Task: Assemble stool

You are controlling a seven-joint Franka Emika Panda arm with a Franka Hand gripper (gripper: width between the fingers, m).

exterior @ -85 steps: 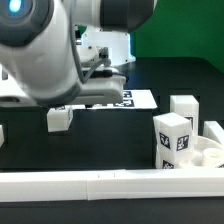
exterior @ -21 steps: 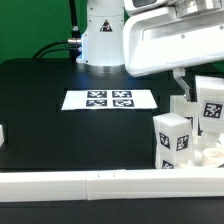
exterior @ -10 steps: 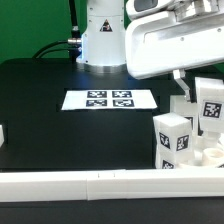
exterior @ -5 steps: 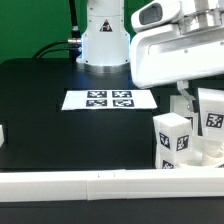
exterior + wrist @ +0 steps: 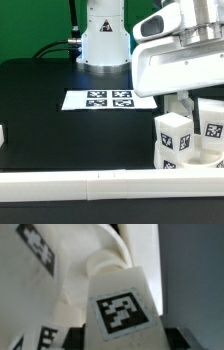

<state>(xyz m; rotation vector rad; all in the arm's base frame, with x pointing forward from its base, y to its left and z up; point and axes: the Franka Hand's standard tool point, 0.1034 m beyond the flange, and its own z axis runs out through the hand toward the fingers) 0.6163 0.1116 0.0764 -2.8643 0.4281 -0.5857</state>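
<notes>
1. Chunky white plastic leg [image 5: 173, 140] stands upright on the round seat [image 5: 207, 152], at the exterior view's right.
2. A second tagged block leg [image 5: 211, 120] sits under the claw [image 5: 190, 100]; it is held in my grip.
3. Matte black desk [image 5: 60, 135]; flat marker board [image 5: 110, 100].

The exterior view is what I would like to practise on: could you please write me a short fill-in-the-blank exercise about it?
1. The marker board lies flat on the ____ table.
2. The tags on the stool legs are black and ____.
3. The long rail along the front edge is ____ in colour.
4. The wall behind the robot base is ____.

Missing words: black; white; white; green
</notes>
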